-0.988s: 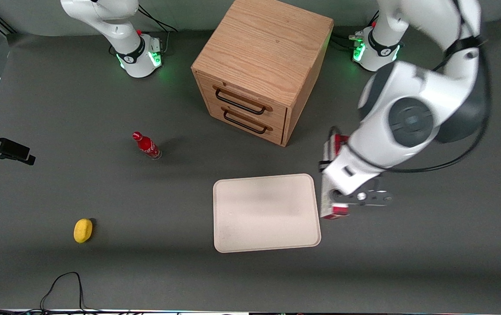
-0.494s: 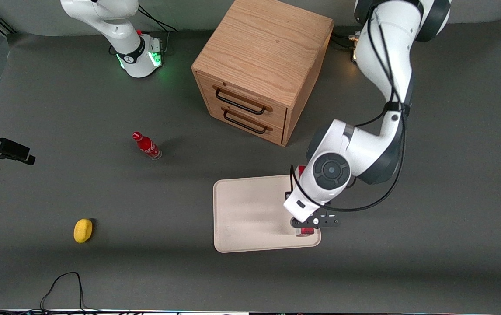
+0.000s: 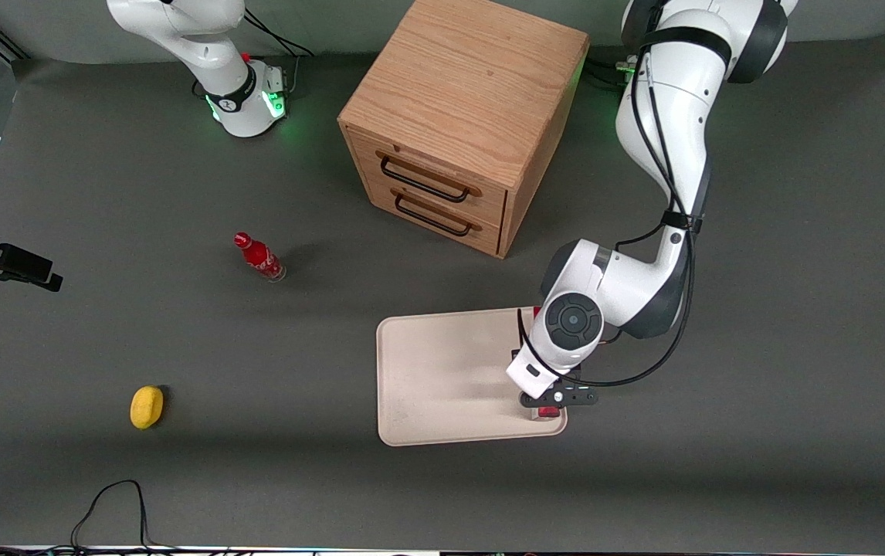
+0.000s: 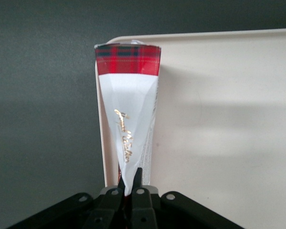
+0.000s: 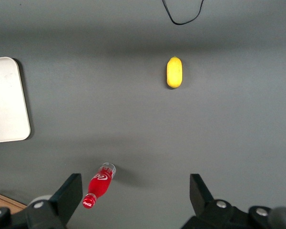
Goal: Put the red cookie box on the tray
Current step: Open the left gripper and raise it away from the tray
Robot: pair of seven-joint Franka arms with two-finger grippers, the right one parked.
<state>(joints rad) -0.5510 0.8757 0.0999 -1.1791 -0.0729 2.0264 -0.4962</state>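
Left arm: I see it reaching down from above, wrist bent over the tray (image 3: 442, 371). Gripper (image 4: 130, 183) clamped narrow on the red cookie box (image 4: 128, 114), which runs along the tray's short rim on the working arm's end. Since half a second ago, I note it slightly lower.

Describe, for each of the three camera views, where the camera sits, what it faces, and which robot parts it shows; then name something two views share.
Front view: high above the table, looking down on the tray, wooden drawer cabinet, red bottle and lemon; both arms show.
Left wrist view: on the working arm, facing down along the red cookie box over the tray's rim; the pincer grips the box.
Right wrist view: on the parked arm, facing down at the table; its own fingers show.
Shared: front and right wrist views both show bottle, lemon and tray.
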